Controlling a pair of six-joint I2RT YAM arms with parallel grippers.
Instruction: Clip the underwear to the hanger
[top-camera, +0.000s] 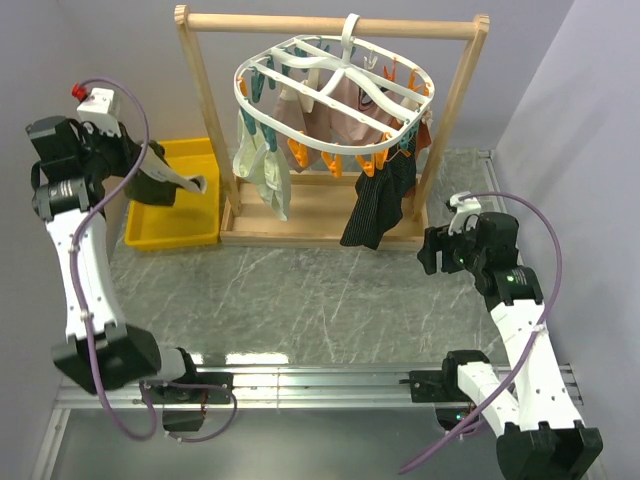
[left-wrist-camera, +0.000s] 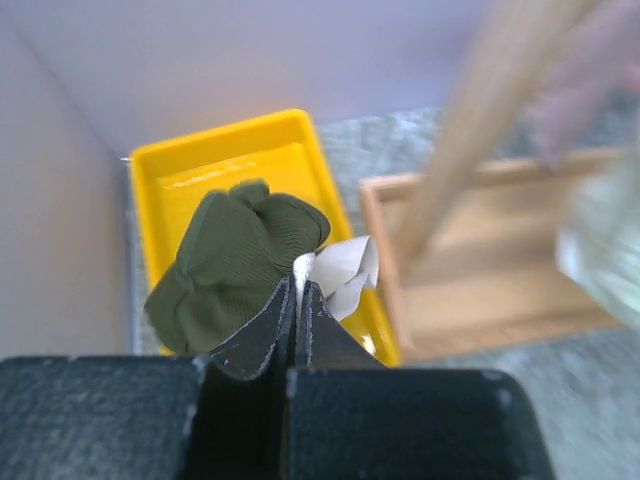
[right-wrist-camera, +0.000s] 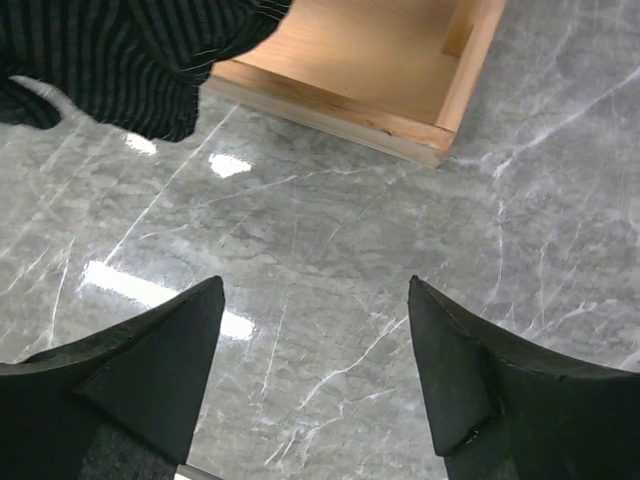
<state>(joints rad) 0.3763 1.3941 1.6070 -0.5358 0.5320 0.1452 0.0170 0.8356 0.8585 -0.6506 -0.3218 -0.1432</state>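
Observation:
My left gripper is shut on the pale waistband of the dark olive-green underwear, which hangs bunched from the fingertips above the yellow bin. In the top view the left gripper holds the underwear over the bin. The white oval hanger with orange and teal clips hangs from the wooden rail, to the right of the left gripper. My right gripper is open and empty above the marble table; it also shows in the top view, right of the rack.
The wooden rail frame stands on a wooden base. A black ribbed garment, a pale garment and a pinkish one hang from the hanger. The black garment and the base's corner lie ahead of my right gripper.

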